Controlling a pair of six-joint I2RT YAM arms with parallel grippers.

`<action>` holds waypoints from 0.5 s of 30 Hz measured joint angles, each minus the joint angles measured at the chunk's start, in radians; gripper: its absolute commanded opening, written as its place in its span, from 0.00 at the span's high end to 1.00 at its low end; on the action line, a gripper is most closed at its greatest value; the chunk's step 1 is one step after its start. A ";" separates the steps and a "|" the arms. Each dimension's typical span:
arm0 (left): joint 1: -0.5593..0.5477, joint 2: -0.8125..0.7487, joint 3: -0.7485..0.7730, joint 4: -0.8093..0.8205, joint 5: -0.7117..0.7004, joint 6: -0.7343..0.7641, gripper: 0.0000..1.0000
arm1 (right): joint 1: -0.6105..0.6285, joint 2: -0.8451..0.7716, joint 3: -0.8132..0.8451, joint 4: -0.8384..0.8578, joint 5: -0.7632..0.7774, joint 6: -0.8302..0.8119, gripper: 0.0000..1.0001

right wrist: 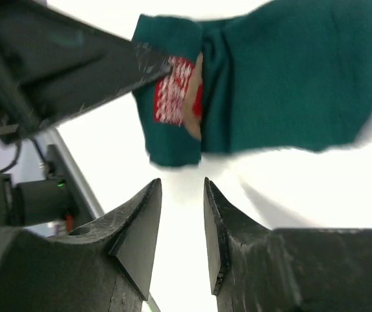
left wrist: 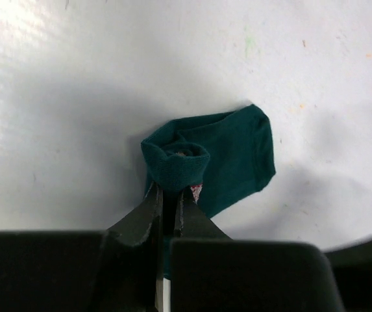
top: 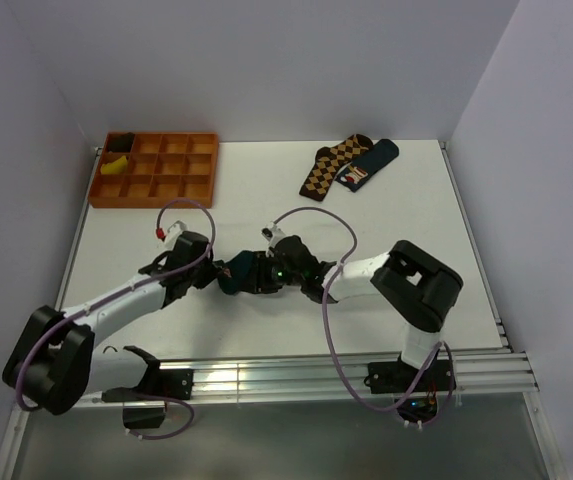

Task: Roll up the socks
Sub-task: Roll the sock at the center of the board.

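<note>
The socks (top: 234,273) are a dark teal bundle held just above the white table between the two arms. In the left wrist view the socks (left wrist: 228,153) show a rolled cuff at the near end and a flat part beyond. My left gripper (left wrist: 173,190) is shut on that rolled cuff. In the right wrist view the socks (right wrist: 289,78) show a red and white patch (right wrist: 173,91). My right gripper (right wrist: 182,185) stands open just short of the socks, with nothing between its fingers. The left gripper's finger (right wrist: 75,58) reaches in from the upper left.
An orange compartment tray (top: 156,190) sits at the back left with a yellow item (top: 116,166) in one cell. A brown argyle sock (top: 328,167) and a navy sock (top: 369,163) lie at the back right. Metal rails (top: 296,378) run along the near edge.
</note>
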 measured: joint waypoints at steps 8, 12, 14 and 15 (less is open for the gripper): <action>-0.075 0.276 0.238 -0.147 -0.077 0.076 1.00 | 0.008 -0.085 -0.080 -0.027 0.123 -0.110 0.59; -0.110 0.313 0.285 -0.171 -0.101 0.084 1.00 | 0.017 -0.085 -0.106 -0.017 0.161 -0.129 0.59; -0.114 0.311 0.285 -0.180 -0.104 0.084 1.00 | 0.017 -0.085 -0.107 -0.010 0.180 -0.129 0.62; -0.116 0.311 0.285 -0.181 -0.105 0.083 1.00 | 0.015 -0.085 -0.107 -0.001 0.187 -0.128 0.62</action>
